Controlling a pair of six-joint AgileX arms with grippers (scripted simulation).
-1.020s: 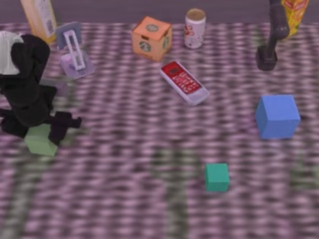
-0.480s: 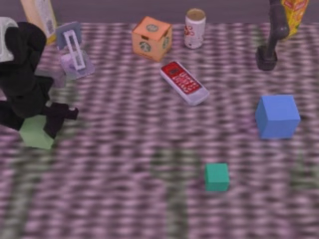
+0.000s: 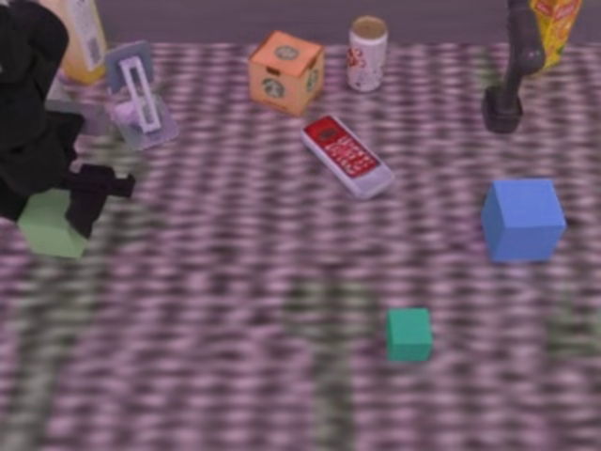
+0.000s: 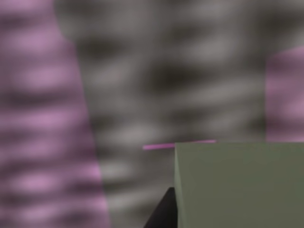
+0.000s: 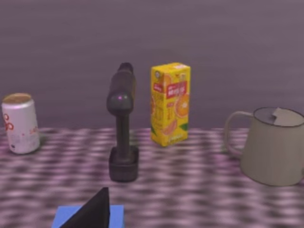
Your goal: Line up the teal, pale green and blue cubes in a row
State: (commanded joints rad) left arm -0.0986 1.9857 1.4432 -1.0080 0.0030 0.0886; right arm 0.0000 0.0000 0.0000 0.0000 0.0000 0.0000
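Observation:
The pale green cube [image 3: 45,230] hangs above the table's left edge, and my left gripper [image 3: 52,205] is shut on it. In the left wrist view the pale green cube [image 4: 237,185] looms close beside one dark fingertip [image 4: 164,213], with the cloth far below. The blue cube [image 3: 521,219] rests at the right. The small teal cube [image 3: 408,334] sits nearer the front, right of the middle. My right arm is out of the top view. Its wrist view shows one dark fingertip [image 5: 97,211] over the blue cube [image 5: 90,217].
At the back stand an orange box with green logos [image 3: 286,72], a white can [image 3: 367,54], a lilac stand [image 3: 139,94] and a carton [image 3: 80,33]. A red-and-white remote [image 3: 346,156] lies mid-table. Back right: a dark tool [image 3: 512,70], juice carton [image 5: 170,103], grey pitcher [image 5: 273,145].
My left gripper has carried the pale green cube up off the cloth and away toward the back left. The blue and teal cubes have not moved.

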